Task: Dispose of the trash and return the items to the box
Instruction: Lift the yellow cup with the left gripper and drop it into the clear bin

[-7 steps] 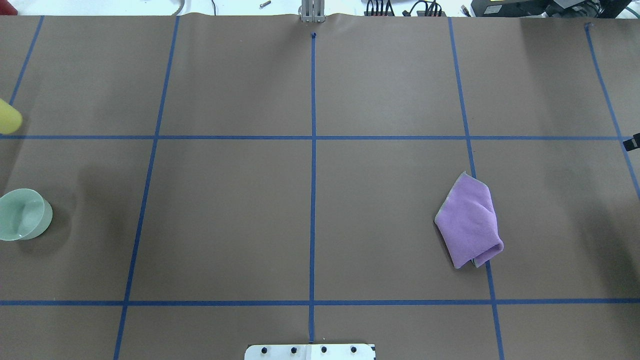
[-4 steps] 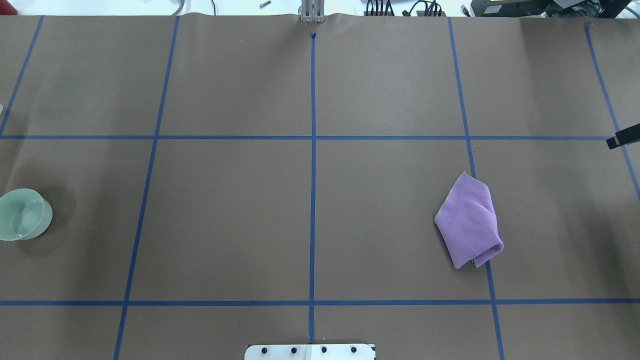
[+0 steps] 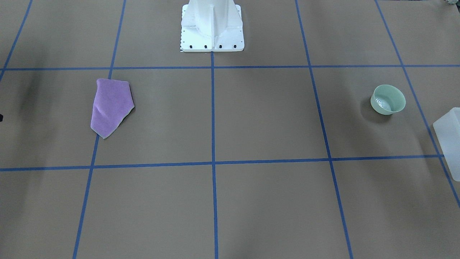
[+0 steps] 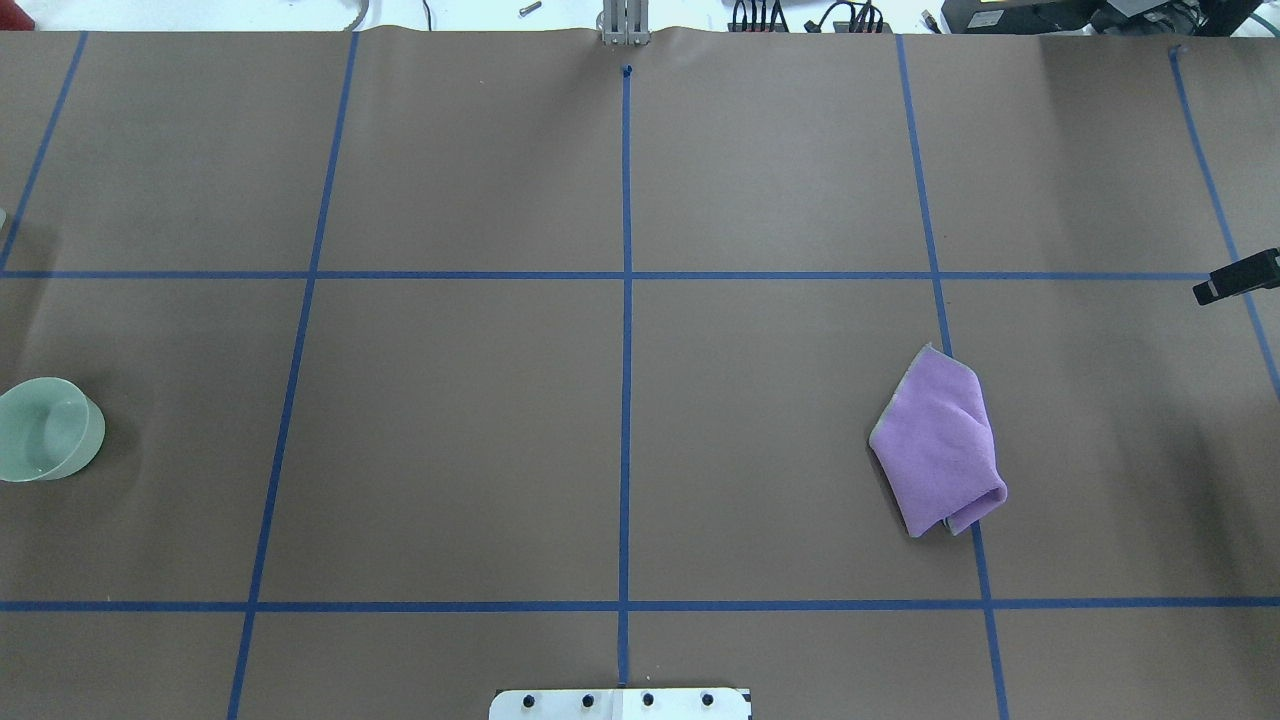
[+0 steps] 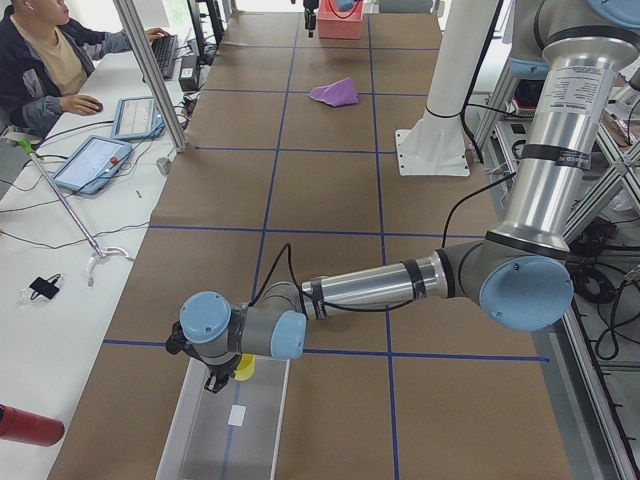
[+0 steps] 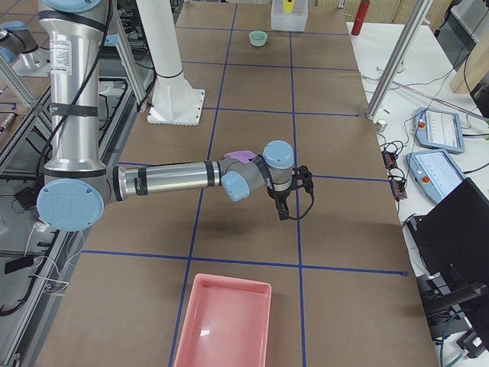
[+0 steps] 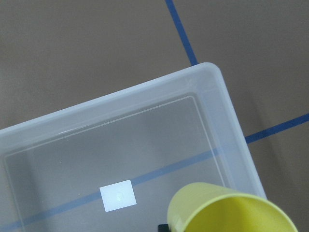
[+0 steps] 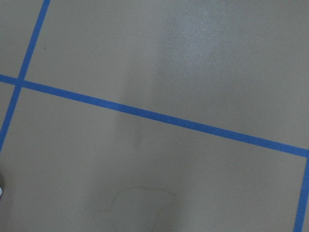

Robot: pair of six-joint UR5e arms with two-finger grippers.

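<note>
My left gripper (image 5: 218, 380) holds a yellow cup (image 7: 227, 210) over one end of the frosted white box (image 7: 212, 77). The cup (image 5: 244, 368) hangs just above the box (image 5: 200, 430), whose corner shows at the right edge of the front view (image 3: 451, 136). A pale green bowl (image 4: 40, 430) stands upright near the box (image 3: 388, 99). A folded purple cloth (image 4: 940, 440) lies on the right half of the table (image 3: 109, 106). My right gripper (image 6: 281, 210) hovers beyond the cloth. Only its tip (image 4: 1210, 290) shows overhead, so I cannot tell whether it is open or shut.
A pink bin (image 6: 221, 321) sits at the table's right end, with a small scrap inside. The white robot pedestal (image 3: 212, 25) stands at the table's near edge. Blue tape lines cross the brown table cover. An operator sits at a side desk (image 5: 40, 60).
The yellow cup has left the overhead view past its left edge. The right gripper's tip has come further in from the right edge. Bowl and cloth have not moved.
</note>
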